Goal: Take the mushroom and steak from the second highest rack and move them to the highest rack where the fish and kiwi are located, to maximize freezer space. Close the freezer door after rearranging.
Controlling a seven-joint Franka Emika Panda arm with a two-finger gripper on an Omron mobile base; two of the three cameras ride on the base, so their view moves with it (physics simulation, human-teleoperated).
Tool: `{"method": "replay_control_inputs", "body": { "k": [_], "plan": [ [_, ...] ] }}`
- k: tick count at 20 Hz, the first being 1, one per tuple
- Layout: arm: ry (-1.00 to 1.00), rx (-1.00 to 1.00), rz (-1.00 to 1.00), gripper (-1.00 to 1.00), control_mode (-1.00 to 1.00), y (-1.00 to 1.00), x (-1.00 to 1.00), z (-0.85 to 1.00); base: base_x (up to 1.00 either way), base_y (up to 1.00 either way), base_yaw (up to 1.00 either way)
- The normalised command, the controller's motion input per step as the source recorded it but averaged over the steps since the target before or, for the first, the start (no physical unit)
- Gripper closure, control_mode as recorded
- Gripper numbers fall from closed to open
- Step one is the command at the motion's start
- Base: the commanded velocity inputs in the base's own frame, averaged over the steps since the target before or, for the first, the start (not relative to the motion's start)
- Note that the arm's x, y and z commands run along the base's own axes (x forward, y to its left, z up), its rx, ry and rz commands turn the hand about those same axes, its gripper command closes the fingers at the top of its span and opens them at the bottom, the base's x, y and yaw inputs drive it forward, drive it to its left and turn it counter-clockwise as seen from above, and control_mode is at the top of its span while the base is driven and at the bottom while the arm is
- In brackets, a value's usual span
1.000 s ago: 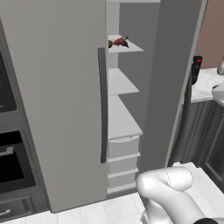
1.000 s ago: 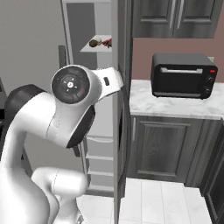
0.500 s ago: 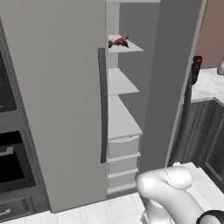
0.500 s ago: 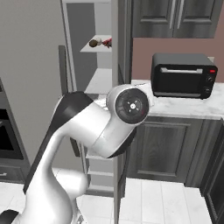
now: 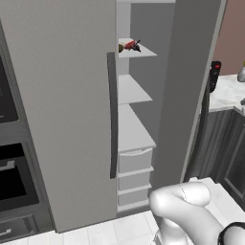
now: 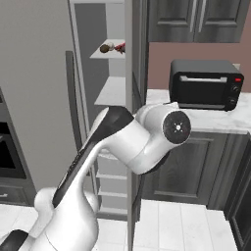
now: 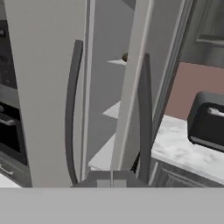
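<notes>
The arm [image 6: 142,142] is bending up in front of the freezer, close to the right base camera. In the hand view the end effector [image 7: 111,177] is peeking up at the bottom, and its tips are sitting right together, so it is looking closed with nothing in it.

Just past it, the freezer door [image 5: 191,86] is standing open, edge-on. Its dark handle [image 7: 144,118] is running up the front in the hand view. Beside it, the wider door [image 5: 57,105] is staying shut, with its own long handle [image 5: 112,115].

Between the two doors, the pale shelves are showing. Three drawers [image 5: 135,160] are sitting at the bottom. Above them, the second highest rack [image 5: 131,89] is looking bare. On the highest rack [image 5: 141,50], further up and back, the red steak [image 5: 129,45] is lying next to the spiky dark fish [image 5: 137,46], and a small round brown lump [image 6: 104,48] is sitting just beside them. I cannot tell which lump it is.

Off to the right, a black oven [image 6: 206,84] is sitting on the bench [image 6: 206,120].
</notes>
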Motion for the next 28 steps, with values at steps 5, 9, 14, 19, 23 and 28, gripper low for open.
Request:
{"method": "replay_control_inputs", "body": {
  "k": [5,9,14,19,23,28],
  "plan": [
    [-0.06,0.09,0.07,1.0,-1.0,-0.23,0.7,-0.32,0.0,0.0,0.0],
    [0.0,0.09,0.04,1.0,-1.0,-0.24,0.6,-0.25,0.0,0.0,0.0],
    [0.0,0.04,0.06,1.0,-1.0,-0.17,0.6,-0.23,0.0,0.0,0.0],
    [0.0,0.06,0.05,1.0,-1.0,-0.26,0.56,-0.17,0.0,0.0,0.0],
    [0.0,0.01,0.09,1.0,-1.0,-0.11,0.45,-0.3,0.0,0.0,0.0],
    [0.0,0.0,0.1,1.0,-1.0,0.0,0.42,-0.28,0.0,0.0,0.0]
  ]
}}
